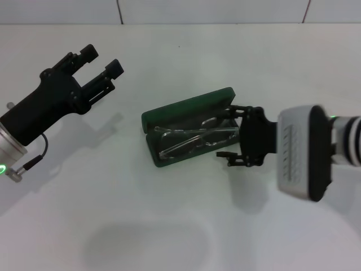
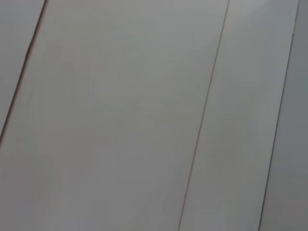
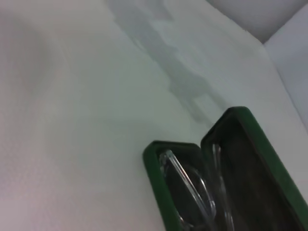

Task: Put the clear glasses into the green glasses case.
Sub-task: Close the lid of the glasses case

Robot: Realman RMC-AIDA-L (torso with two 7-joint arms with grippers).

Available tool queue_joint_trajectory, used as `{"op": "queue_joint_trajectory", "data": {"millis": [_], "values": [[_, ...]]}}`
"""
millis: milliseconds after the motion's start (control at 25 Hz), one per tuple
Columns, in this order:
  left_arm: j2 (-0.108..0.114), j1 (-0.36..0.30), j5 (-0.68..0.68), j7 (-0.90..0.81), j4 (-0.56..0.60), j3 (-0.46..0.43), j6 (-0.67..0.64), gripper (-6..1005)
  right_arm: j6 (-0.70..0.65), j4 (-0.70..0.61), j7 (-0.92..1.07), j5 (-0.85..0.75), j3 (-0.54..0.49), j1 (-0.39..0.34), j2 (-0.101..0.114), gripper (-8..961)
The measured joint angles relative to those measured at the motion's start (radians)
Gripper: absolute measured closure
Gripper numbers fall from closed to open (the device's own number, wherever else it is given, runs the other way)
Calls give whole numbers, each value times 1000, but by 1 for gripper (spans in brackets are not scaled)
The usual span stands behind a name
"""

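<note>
The green glasses case (image 1: 169, 116) lies open in the middle of the white table, lid tipped back toward the far side. The clear glasses (image 1: 189, 141) rest inside its lower half. In the right wrist view the case rim (image 3: 157, 192) and the clear glasses (image 3: 191, 186) show close up. My right gripper (image 1: 230, 133) is at the case's right end, open, one finger by the lid and one by the near edge, gripping nothing. My left gripper (image 1: 101, 61) hangs open over the table at the far left, well apart from the case.
The white table (image 1: 169, 226) stretches around the case on all sides. A tiled wall (image 1: 214, 10) runs along the back edge. The left wrist view shows only pale panels (image 2: 120, 120) with thin seams.
</note>
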State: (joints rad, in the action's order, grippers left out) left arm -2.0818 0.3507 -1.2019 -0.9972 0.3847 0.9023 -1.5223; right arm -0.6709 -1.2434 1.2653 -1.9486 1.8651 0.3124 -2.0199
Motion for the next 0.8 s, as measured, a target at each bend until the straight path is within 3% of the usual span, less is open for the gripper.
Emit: {"op": "queue_joint_trajectory", "data": {"millis": [120,440,560,640,800], "values": [[-1,1,0,-4,0,0,0,240,-124,-5,7,40,-103,1,0,194],[-3,10,0,-8,-9,0,1,240,-383,87,-5,294,-414,37,1,197],[-2,17,-25,-26,-15,0,21,239,-521,205,-12,423,-585,74,4,198],[-2,21,-45,-40,-15,0,38,239,-663,383,-19,505,-792,131,9,199],[-1,42,-79,-95,-16,0,103,239,-893,701,-64,569,-1126,210,44,202]]}}
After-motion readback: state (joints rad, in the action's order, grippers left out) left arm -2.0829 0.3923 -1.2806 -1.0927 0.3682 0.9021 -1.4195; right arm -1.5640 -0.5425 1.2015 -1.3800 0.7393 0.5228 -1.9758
